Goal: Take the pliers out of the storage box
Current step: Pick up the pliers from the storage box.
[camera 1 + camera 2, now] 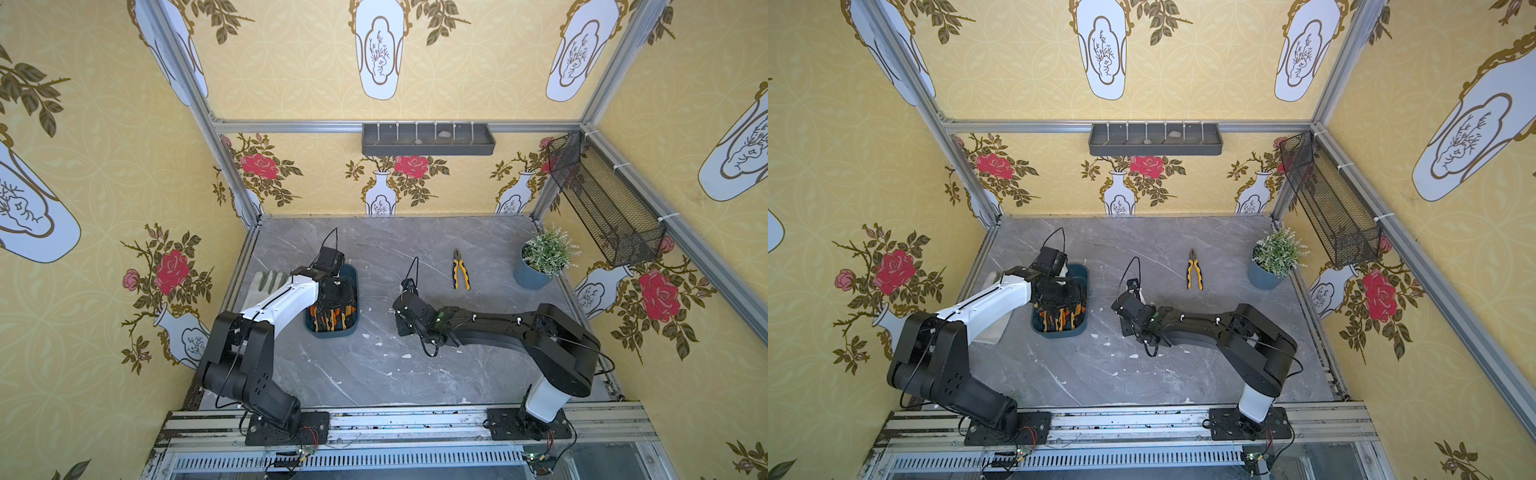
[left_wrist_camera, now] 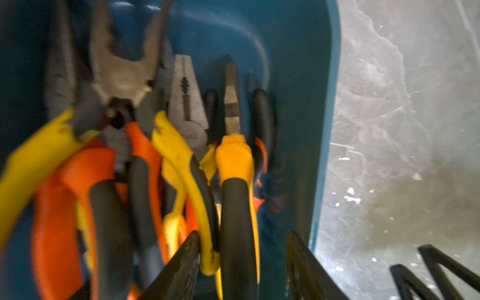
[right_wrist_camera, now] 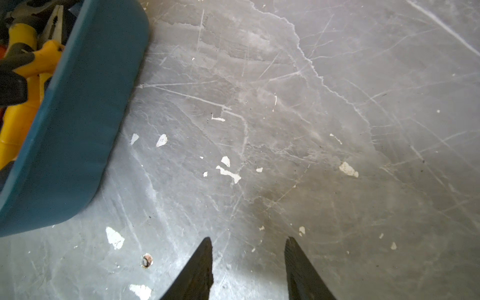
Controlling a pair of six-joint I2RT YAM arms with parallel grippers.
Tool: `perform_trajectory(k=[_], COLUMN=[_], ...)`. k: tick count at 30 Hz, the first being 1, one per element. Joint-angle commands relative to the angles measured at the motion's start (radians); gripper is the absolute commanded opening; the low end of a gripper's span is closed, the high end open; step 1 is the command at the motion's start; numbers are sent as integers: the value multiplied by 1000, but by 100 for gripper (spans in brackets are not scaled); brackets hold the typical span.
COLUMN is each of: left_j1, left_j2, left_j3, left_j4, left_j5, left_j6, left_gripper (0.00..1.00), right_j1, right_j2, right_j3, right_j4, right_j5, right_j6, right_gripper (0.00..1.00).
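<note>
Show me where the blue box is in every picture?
Top view: the storage box sits left of middle on the grey marble table.
Top view: the same spot, left of middle.
Left wrist: it fills the picture's left and middle, with pliers inside.
Right wrist: its outer wall fills the picture's left edge.
Shared landmark: the marble table beside the box.

No legible text, mark on pliers [image 2: 191, 122] blurred

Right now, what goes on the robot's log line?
left gripper: open astride yellow-and-black pliers handle inside teal plastic storage box | right gripper: open, empty, over grey table | out: one yellow-handled pliers
</note>
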Motion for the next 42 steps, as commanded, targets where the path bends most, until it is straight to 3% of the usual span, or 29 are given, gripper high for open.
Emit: perform_trajectory(k=[1, 3, 10, 14, 22, 42], left_j1=[-12, -13, -12, 1, 69, 109], left_j2=[-12, -29, -77, -72, -5, 153], left_j3=[-2, 17, 168, 186, 160, 196], left_j4=[87, 57, -279, -370, -344, -293], left_j5=[96, 85, -310, -436, -333, -295], left_j6=[-20, -4, 140, 199, 238, 260], left_gripper=[54, 54, 59, 61, 59, 52], right_j1=[1, 1, 2, 2, 2, 2], right_j2=[7, 10, 23, 32, 34, 47], right_j3=[8, 10, 24, 34, 34, 46], right_j4=[-6, -8, -19, -27, -31, -40], right_j5=[21, 21, 21, 21, 21, 23], right_j6=[11, 12, 11, 11, 12, 11], right_gripper=[47, 47, 47, 47, 47, 47])
